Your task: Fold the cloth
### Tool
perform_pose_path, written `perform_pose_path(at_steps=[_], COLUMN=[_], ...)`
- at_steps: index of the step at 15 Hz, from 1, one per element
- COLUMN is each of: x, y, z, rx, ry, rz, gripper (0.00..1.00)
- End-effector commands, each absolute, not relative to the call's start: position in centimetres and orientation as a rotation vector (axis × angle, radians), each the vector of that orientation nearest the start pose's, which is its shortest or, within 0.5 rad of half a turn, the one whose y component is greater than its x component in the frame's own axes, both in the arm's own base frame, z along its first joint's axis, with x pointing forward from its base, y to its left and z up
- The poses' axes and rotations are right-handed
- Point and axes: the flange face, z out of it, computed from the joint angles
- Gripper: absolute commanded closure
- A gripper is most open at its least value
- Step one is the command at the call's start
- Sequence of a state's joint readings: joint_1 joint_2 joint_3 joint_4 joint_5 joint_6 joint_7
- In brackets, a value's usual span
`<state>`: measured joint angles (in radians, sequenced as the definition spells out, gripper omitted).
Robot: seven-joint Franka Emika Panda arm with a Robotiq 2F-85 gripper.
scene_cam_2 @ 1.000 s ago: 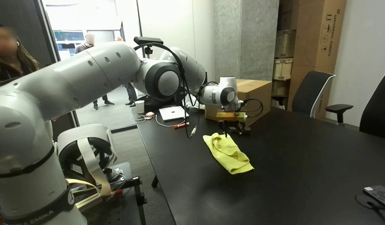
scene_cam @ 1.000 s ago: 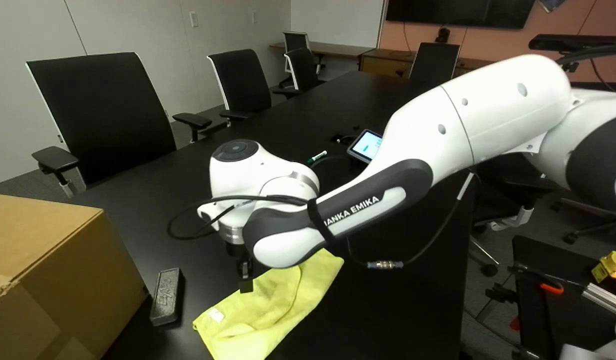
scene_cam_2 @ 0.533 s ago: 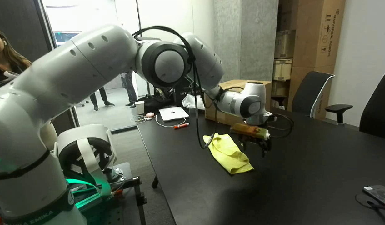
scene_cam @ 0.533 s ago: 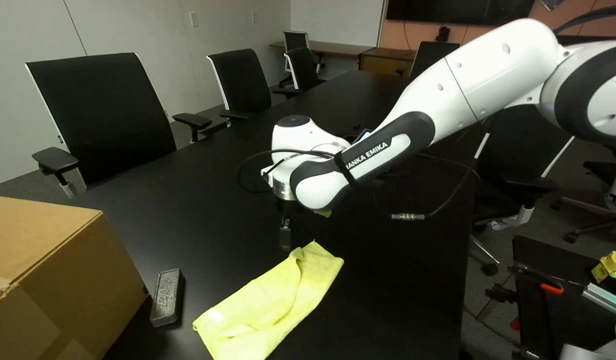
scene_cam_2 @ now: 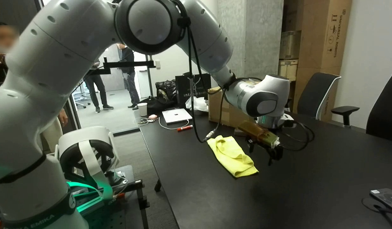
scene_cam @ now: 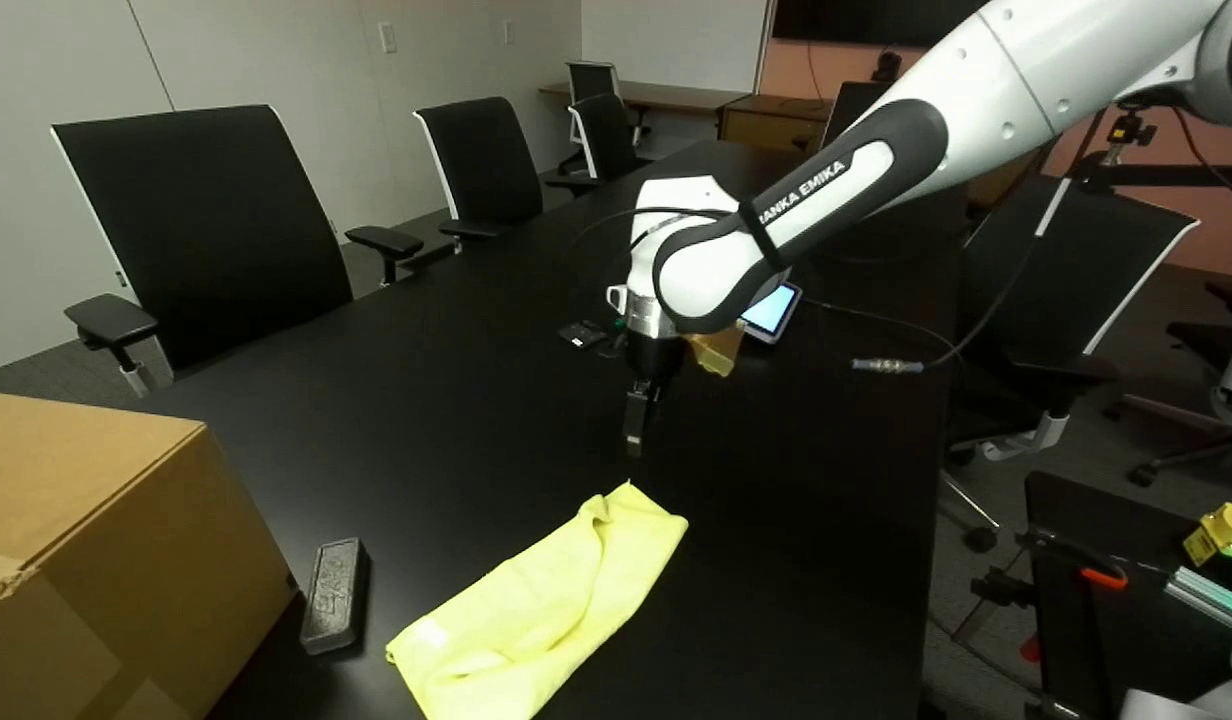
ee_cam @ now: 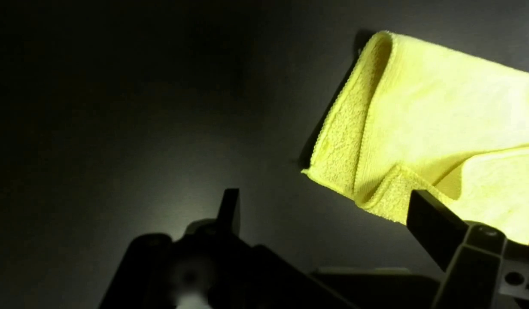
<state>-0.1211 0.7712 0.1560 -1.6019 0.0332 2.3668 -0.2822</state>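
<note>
The bright yellow cloth [scene_cam: 546,610] lies on the dark table in both exterior views [scene_cam_2: 232,157]. It is doubled over in a long, roughly rectangular shape with a few creases. In the wrist view the cloth [ee_cam: 453,107] fills the upper right; its near end shows a rolled edge, stacked layers and a small turned-up flap. My gripper [ee_cam: 325,193] is open and empty, fingers wide apart. It hangs above the table just beyond one end of the cloth, apart from it, in both exterior views [scene_cam: 634,440] [scene_cam_2: 260,156]. The right finger overlaps the cloth's edge only in the wrist view.
A tan cardboard box [scene_cam: 126,560] and a dark eraser [scene_cam: 333,595] stand beside the cloth. A small tablet [scene_cam: 773,310] lies behind the gripper. A laptop [scene_cam_2: 177,115], a red marker [scene_cam_2: 185,128] and a remote-like device [scene_cam_2: 387,198] are on the table.
My gripper has moved off from above the cloth, past its end and away from the box, and is higher now. The cloth looks the same.
</note>
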Motion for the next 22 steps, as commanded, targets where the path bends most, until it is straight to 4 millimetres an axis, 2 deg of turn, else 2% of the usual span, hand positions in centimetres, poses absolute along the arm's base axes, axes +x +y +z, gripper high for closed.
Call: perform_pose_path(at_steps=[1,5,9,13,15,16,18,19,22], x=[64.8,61.2,57.6,53.7,51.7,54.4,52.6,52.0,51.8], y=[-1.8,-4.6,-5.5,-6.2,-7.5,-7.0,-7.9,-8.0,-7.8], z=[23.7,30.1,37.3,45.6,50.1,46.6,49.9,50.6,50.0], rx=[-2.962,-2.941,-2.885,-2.795,-2.779,-2.813,-2.806,-2.806,-2.802], ry=[-0.242,-0.139,-0.100,-0.130,-0.177,-0.132,-0.149,-0.151,-0.160], rz=[-0.062,-0.086,-0.090,-0.109,-0.165,-0.104,-0.146,-0.157,-0.141], gripper=[0.00,0.00,0.00,0.00,0.00,0.00,0.00,0.00,0.00])
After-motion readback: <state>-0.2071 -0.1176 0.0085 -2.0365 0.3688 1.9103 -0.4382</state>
